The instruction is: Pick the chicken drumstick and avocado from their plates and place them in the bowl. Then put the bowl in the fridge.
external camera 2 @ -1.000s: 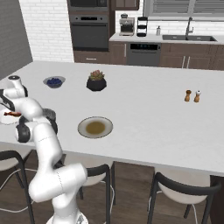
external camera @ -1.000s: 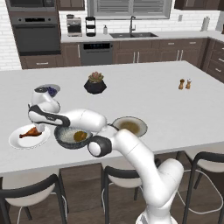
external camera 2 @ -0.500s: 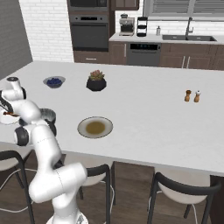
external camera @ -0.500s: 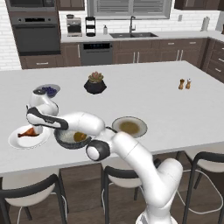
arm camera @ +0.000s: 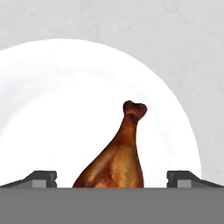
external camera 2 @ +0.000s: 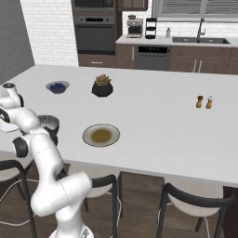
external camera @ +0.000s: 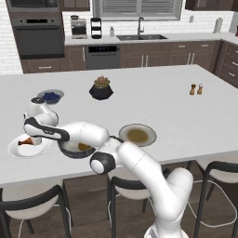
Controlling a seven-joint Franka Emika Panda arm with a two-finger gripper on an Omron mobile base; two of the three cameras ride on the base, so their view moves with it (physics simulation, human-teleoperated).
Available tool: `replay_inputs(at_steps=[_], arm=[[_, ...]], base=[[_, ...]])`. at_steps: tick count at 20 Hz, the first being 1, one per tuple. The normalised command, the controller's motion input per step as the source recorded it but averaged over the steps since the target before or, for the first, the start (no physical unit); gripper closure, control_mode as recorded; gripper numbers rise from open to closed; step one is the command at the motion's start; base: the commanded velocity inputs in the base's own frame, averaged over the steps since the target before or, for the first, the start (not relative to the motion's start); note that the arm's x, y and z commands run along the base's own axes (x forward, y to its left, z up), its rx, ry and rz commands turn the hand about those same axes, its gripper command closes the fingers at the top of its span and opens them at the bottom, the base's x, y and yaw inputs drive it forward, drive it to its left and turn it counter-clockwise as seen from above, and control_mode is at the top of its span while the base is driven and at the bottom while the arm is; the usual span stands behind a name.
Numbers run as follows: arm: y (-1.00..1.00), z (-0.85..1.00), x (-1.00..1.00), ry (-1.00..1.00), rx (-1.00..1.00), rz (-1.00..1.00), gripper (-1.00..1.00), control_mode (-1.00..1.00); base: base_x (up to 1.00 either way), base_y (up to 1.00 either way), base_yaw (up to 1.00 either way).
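The chicken drumstick [arm camera: 114, 159] lies on the plain white plate [arm camera: 52, 109], bone tip pointing away from the hand. My gripper [arm camera: 113, 179] is open and low over it, one fingertip [arm camera: 43, 178] on each side of the meaty end, not touching it. From the left base camera the gripper [external camera: 34, 138] hangs over the white plate [external camera: 18, 151] and the drumstick [external camera: 28, 141]. Just right of that plate stands the dark grey bowl [external camera: 69, 149] with a brownish-olive lump, the avocado [external camera: 84, 147], inside. The beige-rimmed plate [external camera: 137, 135] carries nothing.
A small blueberry bowl [external camera: 50, 96] and a black plant pot [external camera: 101, 89] stand farther back on the island. Salt and pepper shakers [external camera: 196, 89] are at the far right. Dark stools [external camera: 28, 209] line the near edge.
The hand has sunk slightly toward the white plate; that plate and the drumstick have shifted slightly left; the bowl and the other plate have not moved.
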Motion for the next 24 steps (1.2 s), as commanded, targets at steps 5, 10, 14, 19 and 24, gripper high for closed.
replay_inputs(at_steps=[5,10,14,19,24], arm=[[0.09,-0.03,-0.21,0.00,0.00,0.00,-1.00,-1.00],[-0.15,-0.17,-0.09,-0.01,0.00,0.00,-1.00,-1.00],[-0.32,-0.30,-0.04,-0.02,0.00,-0.02,-1.00,-1.00],[-0.14,-0.37,-0.09,-0.03,0.00,-0.01,-1.00,-1.00],[0.00,-0.42,-0.07,-0.06,0.00,-0.01,-1.00,-1.00]], base=[[0.00,0.00,0.00],[0.00,0.00,0.00],[0.00,0.00,0.00],[0.00,0.00,0.00],[0.00,0.00,0.00]])
